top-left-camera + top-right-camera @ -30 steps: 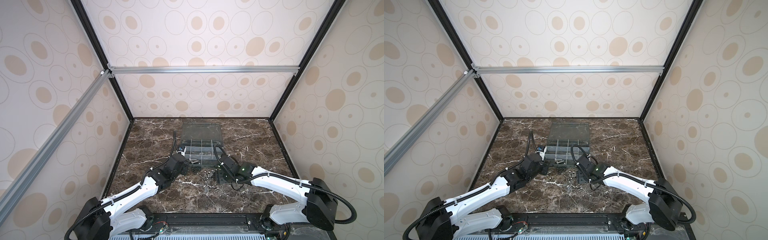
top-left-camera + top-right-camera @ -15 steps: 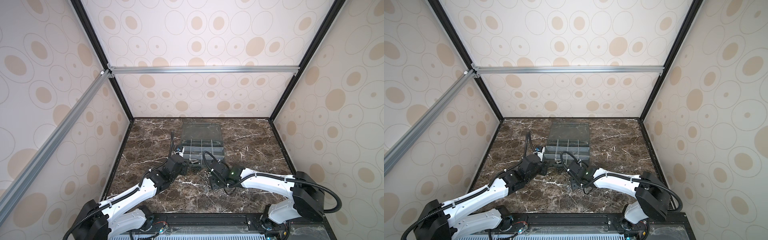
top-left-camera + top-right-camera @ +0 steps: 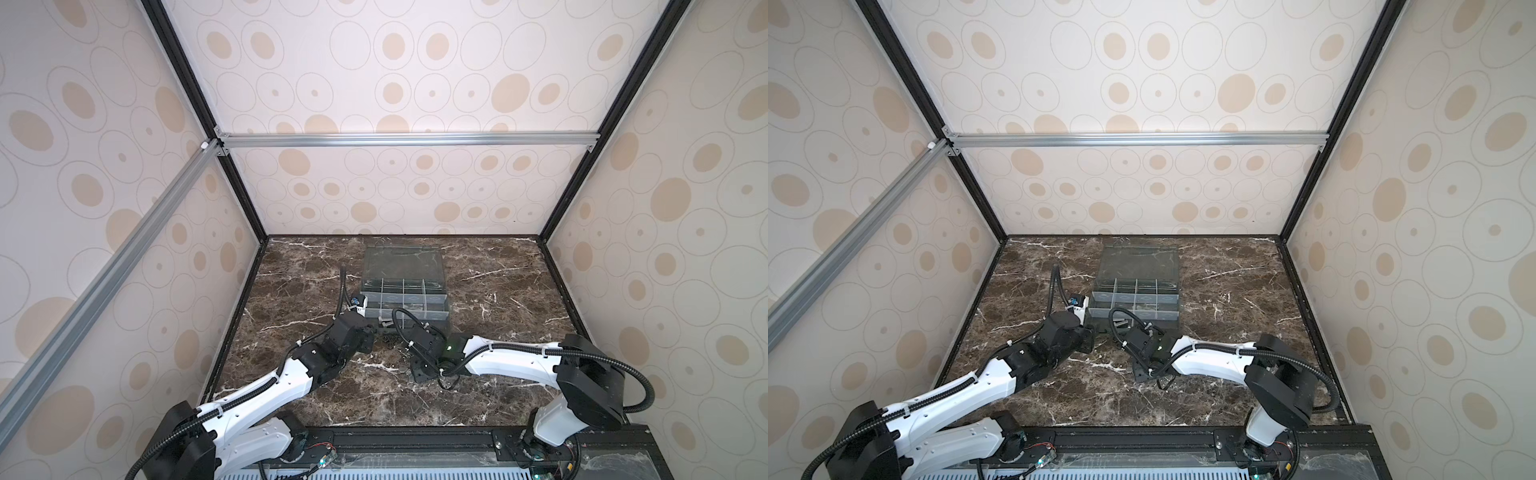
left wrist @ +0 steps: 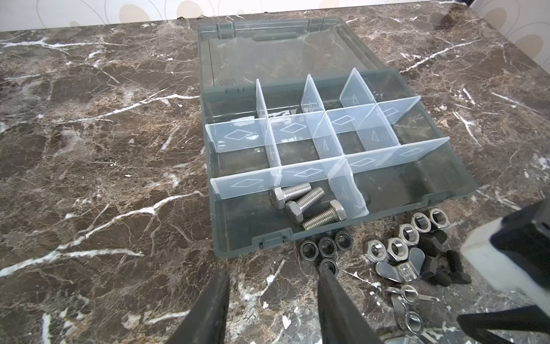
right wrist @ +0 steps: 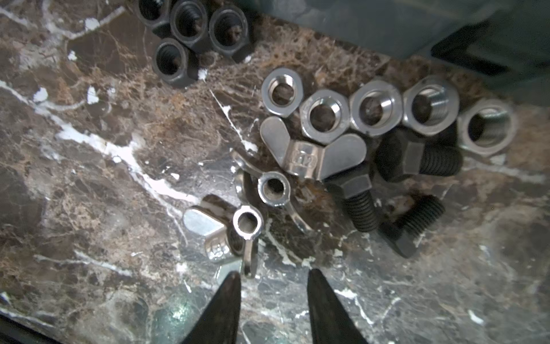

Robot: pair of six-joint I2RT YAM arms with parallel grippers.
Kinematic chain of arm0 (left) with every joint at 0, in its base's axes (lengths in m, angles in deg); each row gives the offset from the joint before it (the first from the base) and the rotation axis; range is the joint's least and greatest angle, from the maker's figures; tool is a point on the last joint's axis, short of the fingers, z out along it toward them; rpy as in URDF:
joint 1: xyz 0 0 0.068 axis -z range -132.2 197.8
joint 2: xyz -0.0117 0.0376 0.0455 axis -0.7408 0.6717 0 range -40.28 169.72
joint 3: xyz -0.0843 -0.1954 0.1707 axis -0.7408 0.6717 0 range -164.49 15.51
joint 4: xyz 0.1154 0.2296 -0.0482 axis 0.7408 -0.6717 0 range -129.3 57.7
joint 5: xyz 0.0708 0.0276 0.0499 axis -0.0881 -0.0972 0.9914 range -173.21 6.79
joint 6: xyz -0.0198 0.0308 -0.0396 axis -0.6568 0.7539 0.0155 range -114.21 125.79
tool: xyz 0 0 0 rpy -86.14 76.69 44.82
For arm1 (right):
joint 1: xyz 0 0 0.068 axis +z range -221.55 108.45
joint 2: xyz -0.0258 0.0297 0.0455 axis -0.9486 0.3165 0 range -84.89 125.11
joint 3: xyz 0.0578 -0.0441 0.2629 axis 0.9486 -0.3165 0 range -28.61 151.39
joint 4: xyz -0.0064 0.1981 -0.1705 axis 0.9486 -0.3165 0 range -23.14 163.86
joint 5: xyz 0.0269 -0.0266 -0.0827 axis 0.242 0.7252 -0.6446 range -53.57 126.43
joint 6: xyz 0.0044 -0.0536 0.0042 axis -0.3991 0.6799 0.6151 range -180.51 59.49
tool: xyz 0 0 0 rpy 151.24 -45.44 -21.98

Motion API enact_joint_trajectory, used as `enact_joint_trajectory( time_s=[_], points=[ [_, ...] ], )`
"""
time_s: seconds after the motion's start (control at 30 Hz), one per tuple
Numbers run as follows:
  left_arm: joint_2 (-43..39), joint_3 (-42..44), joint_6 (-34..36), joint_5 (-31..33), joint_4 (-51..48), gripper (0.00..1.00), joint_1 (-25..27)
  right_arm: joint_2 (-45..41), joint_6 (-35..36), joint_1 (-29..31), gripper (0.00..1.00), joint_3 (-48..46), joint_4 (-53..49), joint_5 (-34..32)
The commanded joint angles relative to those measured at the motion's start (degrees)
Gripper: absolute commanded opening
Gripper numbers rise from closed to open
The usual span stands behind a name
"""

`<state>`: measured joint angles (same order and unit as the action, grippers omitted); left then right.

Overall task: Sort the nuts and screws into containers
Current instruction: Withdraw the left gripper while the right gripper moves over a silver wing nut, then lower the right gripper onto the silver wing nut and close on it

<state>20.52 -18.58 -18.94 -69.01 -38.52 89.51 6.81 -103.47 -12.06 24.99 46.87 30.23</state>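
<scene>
While both top views blur the hardware, the left wrist view shows three screws (image 4: 306, 205) in a near cell of the box (image 4: 235, 247); the right wrist view shows nuts (image 5: 375, 88) loose on the desk (image 5: 89, 178). Left gripper (image 4: 272, 278) and right gripper (image 5: 273, 277) jaws: parted, empty.

Top views: high up, far, looking down on whole worktop (image 3: 498, 291). Wrist cams: low, close; both share the nuts (image 4: 395, 247) by box (image 4: 232, 247) front.
</scene>
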Motion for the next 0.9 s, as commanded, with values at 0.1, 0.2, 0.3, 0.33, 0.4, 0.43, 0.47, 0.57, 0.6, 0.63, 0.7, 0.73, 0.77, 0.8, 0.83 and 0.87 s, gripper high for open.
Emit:
enact_joint_trajectory(
  time_s=[0.1, 0.2, 0.3, 0.33, 0.4, 0.43, 0.47, 0.57, 0.6, 0.63, 0.7, 0.73, 0.77, 0.8, 0.83, 0.87],
  points=[
    [0.1, -0.4, -1.1, -0.2, 1.0, 0.48, -0.6, 2.3, 0.0, 0.5, 0.32, 2.0, 0.5, 0.4],
    [0.3, -0.4, -1.0, -0.3, 1.1, 0.49, -0.6, 3.3, -0.2, 0.5, 0.28, 2.2, 1.0, 0.8],
    [0.4, -0.4, -1.0, -0.4, 1.1, 0.49, -0.6, 3.9, -0.3, 0.5, 0.24, 2.1, 1.2, 1.2],
    [0.4, -0.4, -1.0, -0.4, 1.1, 0.49, -0.6, 4.1, -0.3, 0.6, 0.22, 2.0, 1.3, 1.3],
    [0.4, -0.4, -1.0, -0.5, 1.1, 0.49, -0.6, 4.3, -0.3, 0.6, 0.17, 2.1, 1.3, 1.2],
    [0.5, -0.4, -1.0, -0.5, 1.1, 0.49, -0.6, 4.4, -0.3, 0.6, 0.14, 2.1, 1.3, 1.2],
    [0.5, -0.4, -1.1, -0.5, 1.1, 0.49, -0.6, 4.5, -0.2, 0.5, 0.12, 2.1, 1.3, 1.2],
    [0.4, -0.4, -1.0, -0.5, 1.0, 0.49, -0.6, 4.8, -0.2, 0.6, 0.00, 2.0, 1.5, 1.3],
    [0.3, -0.3, -1.1, -0.6, 1.1, 0.49, -0.7, 4.8, -0.3, 0.6, 0.00, 2.0, 1.5, 1.3],
    [0.3, -0.4, -1.0, -0.5, 1.0, 0.49, -0.6, 4.8, -0.3, 0.5, 0.00, 1.9, 1.5, 1.3],
    [0.3, -0.4, -1.0, -0.6, 1.0, 0.49, -0.6, 4.7, -0.4, 0.6, 0.00, 2.0, 1.4, 1.2],
    [0.3, -0.3, -1.0, -0.6, 1.0, 0.49, -0.6, 4.6, -0.4, 0.6, 0.00, 1.9, 1.4, 1.2],
    [0.2, -0.5, -1.0, -0.6, 0.9, 0.48, -0.6, 4.6, -0.4, 0.6, 0.00, 1.9, 1.4, 1.1],
    [0.2, -0.6, -1.0, -0.6, 0.7, 0.49, -0.6, 4.5, -0.4, 0.6, 0.00, 2.0, 1.5, 1.1],
    [0.0, -0.8, -1.0, -0.6, 0.4, 0.49, -0.6, 4.5, -0.3, 0.6, 0.00, 2.0, 1.6, 1.1],
    [-0.1, -0.8, -1.0, -0.4, 0.3, 0.49, -0.6, 4.4, -0.2, 0.6, 0.00, 2.2, 1.6, 1.2]
  ],
)
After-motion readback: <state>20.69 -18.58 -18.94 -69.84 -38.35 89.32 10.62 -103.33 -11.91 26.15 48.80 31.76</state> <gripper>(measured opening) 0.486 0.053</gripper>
